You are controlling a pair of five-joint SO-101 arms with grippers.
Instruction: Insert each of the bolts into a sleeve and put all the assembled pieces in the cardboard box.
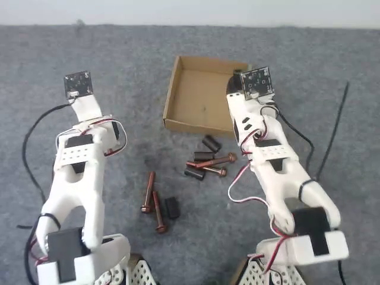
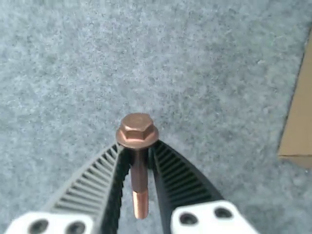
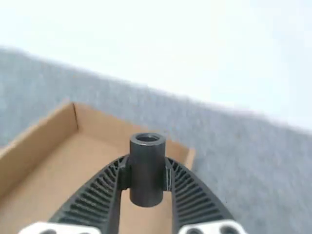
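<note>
My left gripper (image 2: 138, 146) is shut on a copper bolt (image 2: 138, 131), whose hex head points away from the wrist, above grey carpet. My right gripper (image 3: 146, 163) is shut on a black sleeve (image 3: 146, 168) held upright with its bore open at the top, over the cardboard box (image 3: 39, 146). From above, the left arm (image 1: 77, 160) stands left of the cardboard box (image 1: 172, 89) and the right arm (image 1: 267, 154) ends over the box's right edge. Several loose bolts (image 1: 148, 191) and black sleeves (image 1: 211, 143) lie on the carpet between the arms.
A corner of the cardboard box (image 2: 297, 122) shows in the left wrist view. Grey carpet (image 1: 130, 71) covers the table up to a pale wall at the back. Black cables (image 1: 335, 130) run along the outer side of each arm.
</note>
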